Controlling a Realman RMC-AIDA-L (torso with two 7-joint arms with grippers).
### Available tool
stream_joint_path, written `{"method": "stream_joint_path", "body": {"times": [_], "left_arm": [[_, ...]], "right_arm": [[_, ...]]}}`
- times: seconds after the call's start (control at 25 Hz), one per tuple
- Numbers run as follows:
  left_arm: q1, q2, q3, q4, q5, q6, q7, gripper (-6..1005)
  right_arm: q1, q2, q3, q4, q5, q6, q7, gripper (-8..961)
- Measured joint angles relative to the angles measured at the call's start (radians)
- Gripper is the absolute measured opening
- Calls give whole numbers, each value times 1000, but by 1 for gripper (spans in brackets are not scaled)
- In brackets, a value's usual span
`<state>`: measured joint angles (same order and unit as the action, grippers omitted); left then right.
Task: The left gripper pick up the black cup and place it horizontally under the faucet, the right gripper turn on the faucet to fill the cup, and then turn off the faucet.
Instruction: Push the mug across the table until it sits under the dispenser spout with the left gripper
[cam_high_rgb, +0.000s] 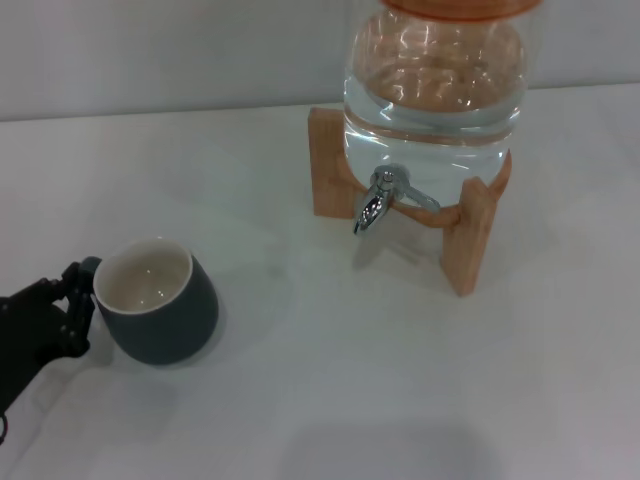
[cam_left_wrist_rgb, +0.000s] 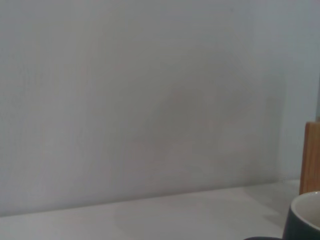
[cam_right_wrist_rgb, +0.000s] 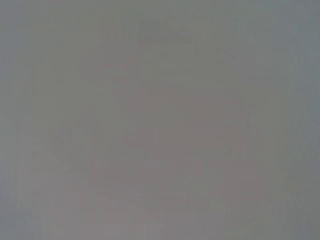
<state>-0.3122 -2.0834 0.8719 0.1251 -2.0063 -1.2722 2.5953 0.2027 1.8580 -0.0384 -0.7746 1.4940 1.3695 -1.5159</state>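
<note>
The black cup (cam_high_rgb: 160, 300) stands upright on the white table at the front left, cream inside, its small handle (cam_high_rgb: 88, 266) turned toward my left gripper (cam_high_rgb: 80, 305). That black claw sits right beside the cup's left side at the handle, nearly shut, its fingers closed on the handle. In the left wrist view only the cup's rim (cam_left_wrist_rgb: 306, 216) shows at a corner. The chrome faucet (cam_high_rgb: 378, 200) sticks out of the clear water jar (cam_high_rgb: 435, 90), well to the right of the cup and farther back, with its lever down. My right gripper is out of view.
The jar rests on a wooden stand (cam_high_rgb: 470, 235) whose legs flank the faucet; one leg (cam_left_wrist_rgb: 312, 157) shows in the left wrist view. White table (cam_high_rgb: 330, 380) stretches between the cup and the stand. A pale wall runs behind. The right wrist view is plain grey.
</note>
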Motion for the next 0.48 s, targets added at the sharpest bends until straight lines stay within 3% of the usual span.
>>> {"method": "stream_joint_path", "body": {"times": [0.48], "left_arm": [[-34, 3, 29, 78, 37, 32, -135, 109]], "right_arm": [[-2, 1, 0, 0, 0, -9, -2, 841]]}}
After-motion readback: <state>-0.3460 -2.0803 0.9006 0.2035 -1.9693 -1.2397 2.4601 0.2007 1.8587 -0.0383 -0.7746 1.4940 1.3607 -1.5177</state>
